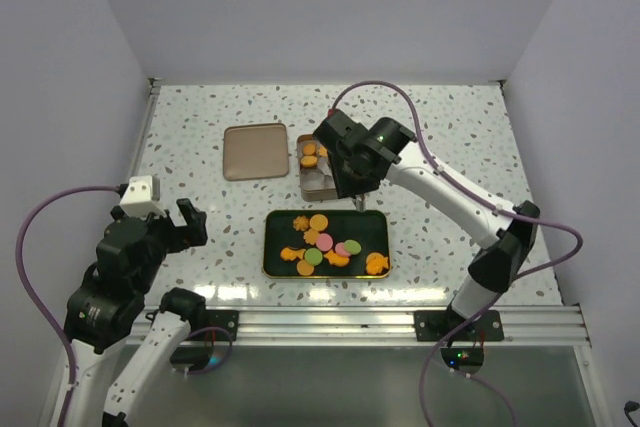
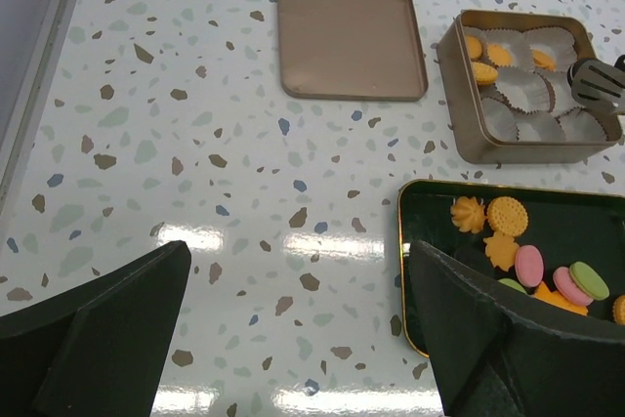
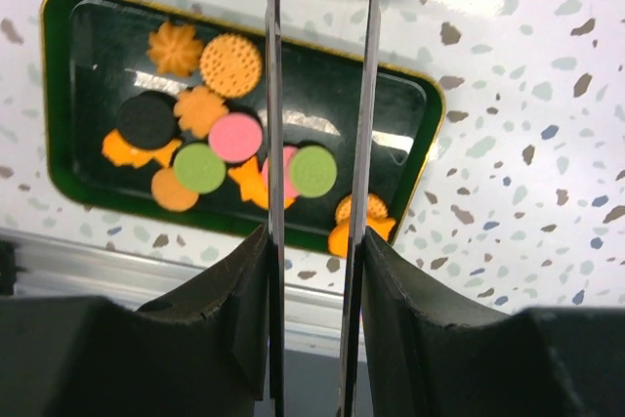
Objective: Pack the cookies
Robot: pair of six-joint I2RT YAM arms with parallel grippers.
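Cookies [image 3: 234, 137] are mostly laid on the green tray [image 3: 400, 109], a few tucked in the tin [image 2: 518, 151], lid [image 1: 255, 151] set aside for access. Left end effector [image 2: 298, 324] is parked wide open; right end effector [image 1: 358, 197] is partly closed on a metal utensil.

Speckled table [image 1: 200, 127] is filling the middle of the top view, its white top scattered all over with grey, brown, blue and green chips. Plain pale back wall [image 1: 330, 7] is rising from the far edge. Left wall [image 1: 60, 67] and right wall [image 1: 590, 67], same flat tint, are closing in both sides like a booth. Slotted aluminium rail [image 1: 330, 322] is running along the near edge, and a thin metal strip [image 1: 149, 137] is lining the left edge. Below the rail a dull grey-green surface [image 1: 380, 387] is showing; floor or shelf, unclear. Light is falling evenly from above, leaving soft white glare patches [image 2: 200, 238] on the glossy tabletop in the left wrist view.
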